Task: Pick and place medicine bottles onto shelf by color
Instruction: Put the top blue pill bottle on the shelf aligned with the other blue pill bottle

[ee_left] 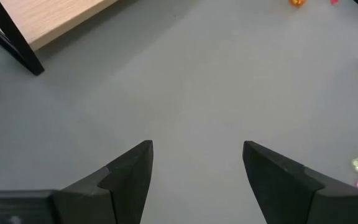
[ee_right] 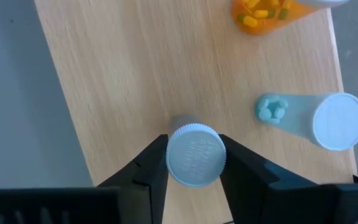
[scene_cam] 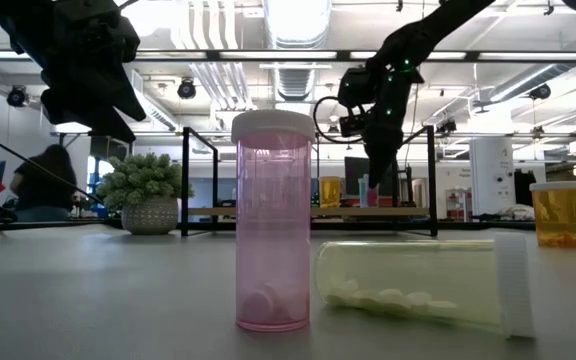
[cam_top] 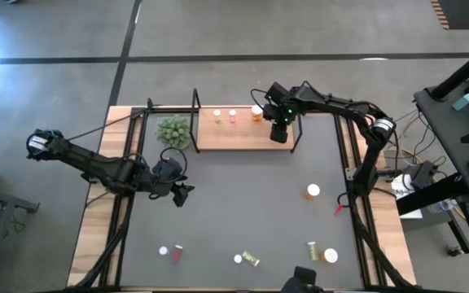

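Observation:
The wooden shelf [cam_top: 238,134] stands at the far middle of the dark grey mat. Four white-capped bottles stand on it: a yellowish one [cam_top: 216,115], a pink one [cam_top: 233,115], an orange one [cam_top: 256,111] and a teal-blue one. My right gripper [cam_top: 279,130] is over the shelf's right end, shut on a small white-capped bottle [ee_right: 196,154]. It also shows in the low view [scene_cam: 370,188]. My left gripper [cam_top: 182,194] hangs open and empty above the mat's left part, near the plant. Several more bottles lie or stand near the mat's near and right edges. My right gripper pinches the bottle's white cap [ee_right: 196,155] between its two fingers, one on each side. The fingers [ee_right: 151,168] come from above, pointing down. The bottle is upright over the shelf board [ee_right: 135,74]. Whether its base rests on the board I cannot tell.
A spiky green plant [cam_top: 173,130] stands at the shelf's left end. On the mat are an orange bottle [cam_top: 313,191], a red one [cam_top: 177,252] and yellow-green ones [cam_top: 251,259] [cam_top: 312,248]. Black frame uprights [cam_top: 195,106] rise at the shelf's ends. The mat's middle [cam_top: 243,195] is bare.

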`<action>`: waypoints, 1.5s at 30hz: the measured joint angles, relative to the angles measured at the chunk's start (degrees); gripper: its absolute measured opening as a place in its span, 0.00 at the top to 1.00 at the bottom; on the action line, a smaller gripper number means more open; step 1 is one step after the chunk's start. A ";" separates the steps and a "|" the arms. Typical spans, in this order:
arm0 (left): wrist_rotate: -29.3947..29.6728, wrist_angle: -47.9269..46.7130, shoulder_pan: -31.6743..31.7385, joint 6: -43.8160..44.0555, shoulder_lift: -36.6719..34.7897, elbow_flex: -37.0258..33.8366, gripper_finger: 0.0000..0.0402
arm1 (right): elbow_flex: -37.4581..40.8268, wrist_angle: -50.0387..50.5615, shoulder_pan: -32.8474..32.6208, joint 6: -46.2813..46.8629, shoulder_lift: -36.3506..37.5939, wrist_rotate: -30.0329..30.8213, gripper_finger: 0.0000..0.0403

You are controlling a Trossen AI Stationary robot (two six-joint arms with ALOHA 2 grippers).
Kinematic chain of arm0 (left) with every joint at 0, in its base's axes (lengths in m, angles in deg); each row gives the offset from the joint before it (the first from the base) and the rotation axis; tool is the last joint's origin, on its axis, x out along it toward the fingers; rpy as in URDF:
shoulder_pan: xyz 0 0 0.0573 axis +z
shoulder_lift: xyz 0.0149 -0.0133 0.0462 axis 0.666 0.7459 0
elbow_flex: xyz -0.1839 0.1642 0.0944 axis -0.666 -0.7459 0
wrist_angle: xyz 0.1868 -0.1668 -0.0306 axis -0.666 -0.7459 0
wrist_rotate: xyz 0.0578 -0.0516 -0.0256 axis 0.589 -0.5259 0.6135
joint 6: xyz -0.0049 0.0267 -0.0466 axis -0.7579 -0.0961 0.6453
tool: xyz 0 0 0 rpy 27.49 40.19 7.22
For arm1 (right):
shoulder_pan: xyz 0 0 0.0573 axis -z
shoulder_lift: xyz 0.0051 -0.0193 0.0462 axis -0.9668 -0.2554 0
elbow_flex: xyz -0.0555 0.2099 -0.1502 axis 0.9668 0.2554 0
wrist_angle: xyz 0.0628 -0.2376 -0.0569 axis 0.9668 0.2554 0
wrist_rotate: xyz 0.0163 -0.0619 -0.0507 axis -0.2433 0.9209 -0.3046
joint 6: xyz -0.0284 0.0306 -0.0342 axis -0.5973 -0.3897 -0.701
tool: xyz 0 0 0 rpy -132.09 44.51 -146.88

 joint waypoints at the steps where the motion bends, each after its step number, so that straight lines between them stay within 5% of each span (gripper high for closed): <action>1: 0.00 0.01 0.00 -0.01 0.00 0.00 0.42 | 0.06 -0.53 0.00 0.28 0.00 -0.01 0.71; 45: -0.04 0.01 0.00 0.00 0.00 0.02 0.42 | 0.02 -0.37 -0.02 -3.72 -0.14 5.15 0.69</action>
